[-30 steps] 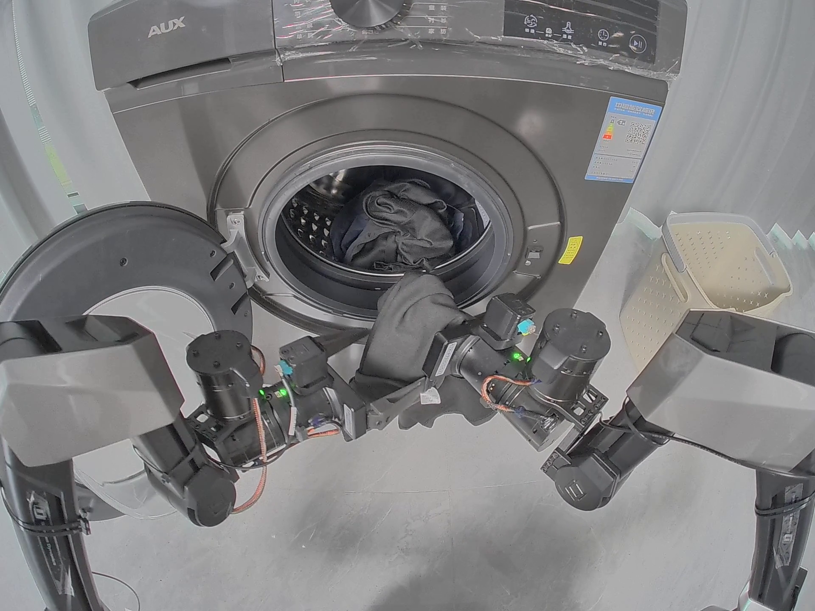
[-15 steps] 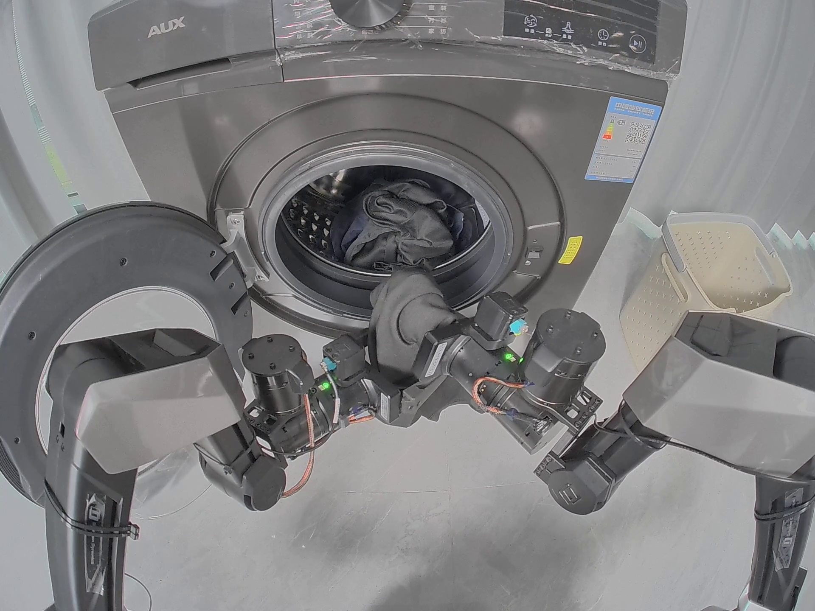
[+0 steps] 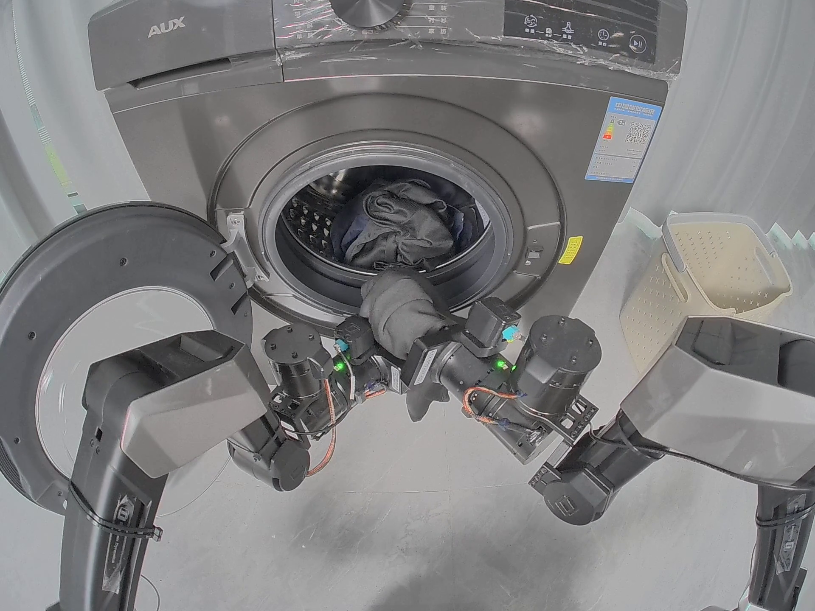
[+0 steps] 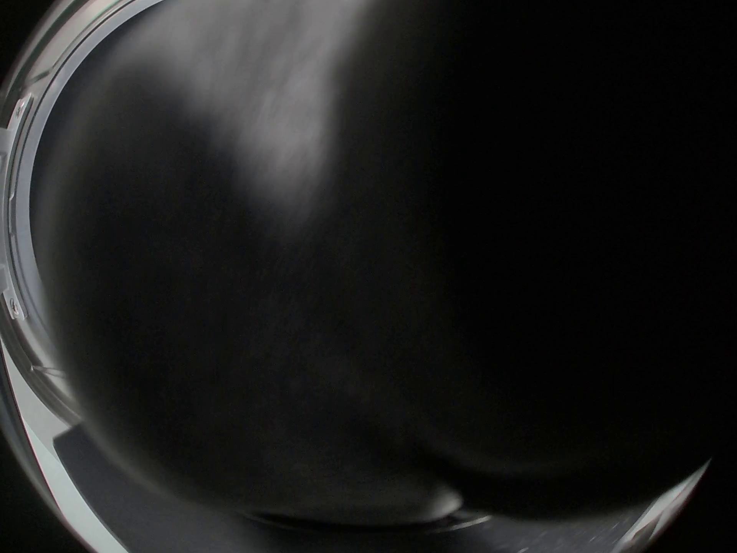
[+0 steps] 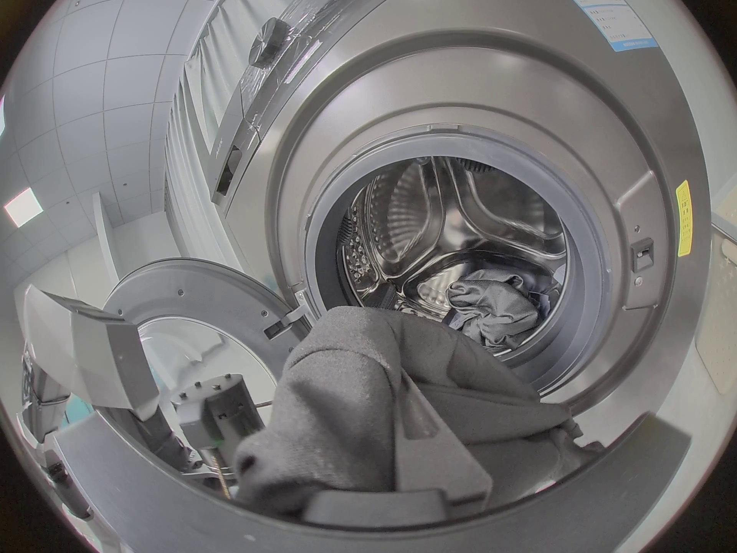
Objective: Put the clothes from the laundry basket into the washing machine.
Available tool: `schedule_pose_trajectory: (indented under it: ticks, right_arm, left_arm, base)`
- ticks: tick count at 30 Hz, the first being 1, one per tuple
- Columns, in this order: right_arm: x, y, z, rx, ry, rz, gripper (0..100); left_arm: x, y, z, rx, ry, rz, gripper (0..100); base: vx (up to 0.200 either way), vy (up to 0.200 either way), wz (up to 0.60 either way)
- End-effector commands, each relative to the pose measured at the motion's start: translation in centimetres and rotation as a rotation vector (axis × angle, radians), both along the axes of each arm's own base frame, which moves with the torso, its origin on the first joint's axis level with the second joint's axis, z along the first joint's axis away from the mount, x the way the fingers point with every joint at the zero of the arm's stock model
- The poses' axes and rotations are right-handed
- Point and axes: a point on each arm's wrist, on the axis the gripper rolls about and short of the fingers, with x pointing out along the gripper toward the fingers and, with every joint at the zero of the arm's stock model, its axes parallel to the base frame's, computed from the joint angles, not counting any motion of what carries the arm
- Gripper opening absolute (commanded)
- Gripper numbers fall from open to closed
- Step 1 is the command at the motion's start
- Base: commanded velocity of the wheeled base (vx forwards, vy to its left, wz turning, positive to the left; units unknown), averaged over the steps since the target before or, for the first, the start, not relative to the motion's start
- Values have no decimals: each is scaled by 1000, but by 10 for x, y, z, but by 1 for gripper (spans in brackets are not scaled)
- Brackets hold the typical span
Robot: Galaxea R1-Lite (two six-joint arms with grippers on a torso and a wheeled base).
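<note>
The washing machine [image 3: 543,137] stands open, and a dark pile of clothes [image 3: 395,222] lies in its drum [image 5: 430,216]. A grey garment [image 3: 397,305] is bunched on the lower lip of the opening, with a dark flap hanging below it. My right gripper [image 3: 422,358] is just under the bunch and shut on it; in the right wrist view the cloth [image 5: 345,401] is heaped over that gripper [image 5: 411,481]. From the left, my left gripper [image 3: 386,365] presses against the same bunch. Dark cloth [image 4: 307,270] lies over the left wrist view.
The round door [image 3: 110,282] is swung wide open to the left, close beside my left arm. A cream laundry basket [image 3: 722,269] stands on the floor right of the machine, with no clothes visible inside. Bare grey floor lies in front.
The left gripper has come down, and the left arm has swung in from the left. The hanging grey garment is now bunched up at the lip.
</note>
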Motion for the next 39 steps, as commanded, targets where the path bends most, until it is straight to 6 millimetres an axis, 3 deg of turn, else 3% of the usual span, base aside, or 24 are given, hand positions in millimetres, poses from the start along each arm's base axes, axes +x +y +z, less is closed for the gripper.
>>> schedule_pose_trajectory:
  ticks: [1,5,10,13,16,21,26,31,32,35,36,39]
  right_arm:
    - [-5,1,2,5,-1,12,0]
    - [-4,-2,3,12,3,0,0]
    - [9,-23,8,21,13,-74,0]
    - [20,-46,-3,-8,51,-140,0]
    - [23,-55,-15,-34,85,-163,0]
    - [25,-52,-33,-65,118,-161,0]
    - [25,-40,-49,-82,132,-134,0]
    - [20,-33,-42,-61,106,-110,0]
    - [18,-32,-41,-61,106,-106,100]
    - [15,-33,-38,-61,104,-98,100]
    - [-5,-42,-33,-100,125,-71,100]
    - [-42,-58,-43,-230,191,27,100]
  left_arm:
    - [9,0,-12,-2,8,34,0]
    - [16,6,-11,-25,3,70,0]
    - [26,23,4,-82,-20,142,0]
    - [19,32,29,-108,-47,150,0]
    - [9,35,50,-120,-68,147,0]
    - [-10,38,74,-134,-89,132,0]
    - [-26,37,85,-158,-72,109,0]
    - [-37,36,88,-153,-55,94,0]
    - [-40,36,88,-151,-51,91,0]
    - [-43,38,89,-148,-46,91,0]
    - [-51,42,87,-134,-25,92,0]
    - [-66,49,86,-111,6,81,0]
  base:
    - [0,0,0]
    - [0,0,0]
    - [0,0,0]
    - [0,0,0]
    - [0,0,0]
    - [0,0,0]
    - [0,0,0]
    - [0,0,0]
    - [0,0,0]
    - [0,0,0]
    - [0,0,0]
    - [0,0,0]
